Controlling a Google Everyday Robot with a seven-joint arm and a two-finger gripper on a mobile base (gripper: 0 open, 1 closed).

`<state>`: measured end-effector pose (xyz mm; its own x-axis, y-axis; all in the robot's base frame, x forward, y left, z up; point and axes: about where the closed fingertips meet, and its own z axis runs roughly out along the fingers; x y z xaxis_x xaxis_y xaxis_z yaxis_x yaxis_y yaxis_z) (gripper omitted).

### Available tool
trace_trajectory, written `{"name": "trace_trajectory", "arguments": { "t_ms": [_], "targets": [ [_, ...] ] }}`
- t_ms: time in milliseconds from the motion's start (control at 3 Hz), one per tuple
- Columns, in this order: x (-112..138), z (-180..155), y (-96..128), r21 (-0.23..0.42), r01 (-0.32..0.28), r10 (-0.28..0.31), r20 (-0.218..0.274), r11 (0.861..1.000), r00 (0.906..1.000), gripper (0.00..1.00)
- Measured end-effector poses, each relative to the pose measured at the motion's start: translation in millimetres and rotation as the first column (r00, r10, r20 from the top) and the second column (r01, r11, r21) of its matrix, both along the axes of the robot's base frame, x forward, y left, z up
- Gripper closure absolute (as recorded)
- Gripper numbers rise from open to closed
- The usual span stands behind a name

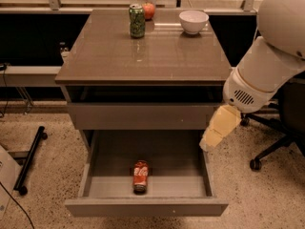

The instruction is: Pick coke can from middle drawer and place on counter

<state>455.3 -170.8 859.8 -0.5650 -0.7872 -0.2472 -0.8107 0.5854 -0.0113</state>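
Note:
The coke can (pixel 140 175) lies on its side on the floor of the pulled-out drawer (pixel 145 207), near the drawer's front, silver top toward the front. The counter (pixel 143 56) is the brown glossy top of the cabinet above. My gripper (pixel 210 141) hangs from the white arm at the right, pointing down and left. It is above the drawer's right wall, to the right of the can and higher than it, and it touches nothing.
A green soda can (pixel 137 20), a red apple (pixel 149 10) and a white bowl (pixel 193 21) stand at the back of the counter. A shut drawer front (pixel 143 116) sits above the open drawer. An office chair base (pixel 267 151) is at right, a black stand (pixel 28 161) at left.

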Motion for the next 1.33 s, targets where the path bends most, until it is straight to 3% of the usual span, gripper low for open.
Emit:
{"name": "trace_trajectory", "arguments": {
  "t_ms": [667, 1000, 1333],
  "targets": [
    [20.1, -56.4, 48.9, 0.037, 0.069, -0.065, -0.089, 0.997, 0.9939, 0.00],
    [32.3, -90.7, 65.3, 0.054, 0.140, -0.132, -0.139, 0.989, 0.9814, 0.00],
    [46.3, -130.4, 75.8, 0.051, 0.222, -0.209, -0.191, 0.974, 0.9591, 0.00]
  ]
}}
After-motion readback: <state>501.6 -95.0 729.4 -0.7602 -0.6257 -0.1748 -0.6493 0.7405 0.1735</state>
